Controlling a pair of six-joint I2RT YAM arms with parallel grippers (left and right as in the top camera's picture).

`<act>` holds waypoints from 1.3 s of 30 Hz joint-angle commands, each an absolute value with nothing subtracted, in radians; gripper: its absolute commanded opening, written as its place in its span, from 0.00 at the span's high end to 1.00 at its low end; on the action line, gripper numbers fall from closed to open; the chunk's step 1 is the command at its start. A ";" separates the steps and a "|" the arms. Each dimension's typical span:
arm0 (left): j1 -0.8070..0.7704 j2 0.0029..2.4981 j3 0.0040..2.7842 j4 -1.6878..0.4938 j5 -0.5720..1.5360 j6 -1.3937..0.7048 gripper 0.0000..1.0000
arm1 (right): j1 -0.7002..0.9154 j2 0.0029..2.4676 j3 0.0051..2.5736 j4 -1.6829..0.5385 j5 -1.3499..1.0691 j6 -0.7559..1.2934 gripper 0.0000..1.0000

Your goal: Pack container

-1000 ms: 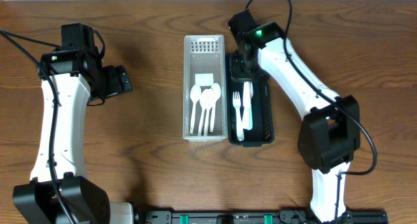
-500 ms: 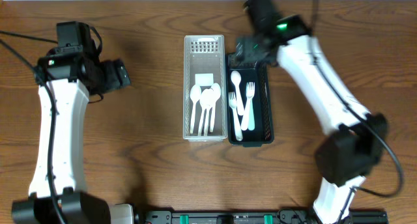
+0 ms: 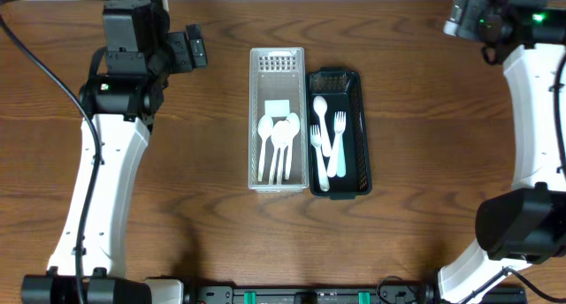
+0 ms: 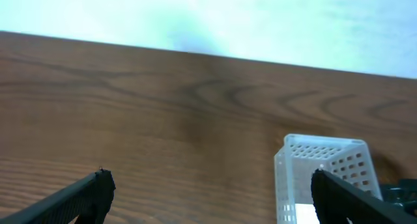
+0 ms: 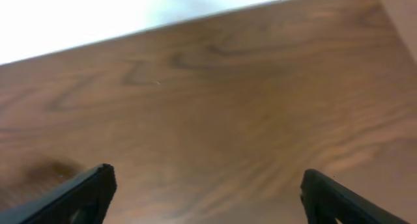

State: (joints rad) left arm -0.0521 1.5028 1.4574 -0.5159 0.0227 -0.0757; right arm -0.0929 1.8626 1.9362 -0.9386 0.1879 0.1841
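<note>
Both arms sit at the far corners of the brown wooden table (image 3: pixel 195 180). L gripper (image 4: pixel 212 180) is spread wide w/ nothing between its fingers. R gripper (image 5: pixel 207 177) is likewise agape over bare wood.

The white perforated plastic basket (image 3: pixel 278 61) holds white plastic spoons (image 3: pixel 281 136) and a small white packet (image 3: pixel 278 108). The black plastic tray (image 3: pixel 363 118) touches its right side and holds white plastic forks (image 3: pixel 338 127), plus what looks like one spoon, though that's unclear at this res.

Risks: the cutlery overlaps, so a pinch could lift two pcs or drag a neighbour. Both bins look light, so a finger catching a rim could shove the pair askew.
</note>
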 commanded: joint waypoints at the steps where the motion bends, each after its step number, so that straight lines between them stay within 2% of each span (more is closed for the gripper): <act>1: -0.070 1.492 1.462 -0.572 0.019 -0.004 0.02 | -0.128 1.860 1.934 -1.007 0.202 0.190 0.05; 5: -0.139 1.423 1.389 -0.570 0.018 0.081 0.02 | -0.165 1.847 1.932 -1.110 0.239 0.247 0.01; 9: -0.204 1.299 1.245 -0.505 0.016 0.096 0.02 | -0.183 1.782 1.879 -1.157 0.204 0.258 0.01; 15: -0.249 1.001 0.947 -0.342 0.001 0.093 0.02 | -0.161 1.524 1.573 -1.072 0.184 0.257 0.01; 22: -0.255 0.594 0.652 -0.302 -0.086 0.092 0.02 | 0.011 1.084 1.122 -0.945 0.171 0.231 0.01; 28: -0.254 0.360 0.489 -0.293 -0.175 -0.007 0.02 | 0.132 0.800 0.912 -0.996 0.181 0.264 0.01; 33: -0.254 0.297 0.476 -0.274 -0.183 -0.013 0.02 | 0.143 0.657 0.826 -1.023 0.149 0.276 0.01; 39: -0.254 0.299 0.476 -0.279 -0.184 -0.012 0.02 | 0.143 0.634 0.818 -1.067 0.149 0.276 0.01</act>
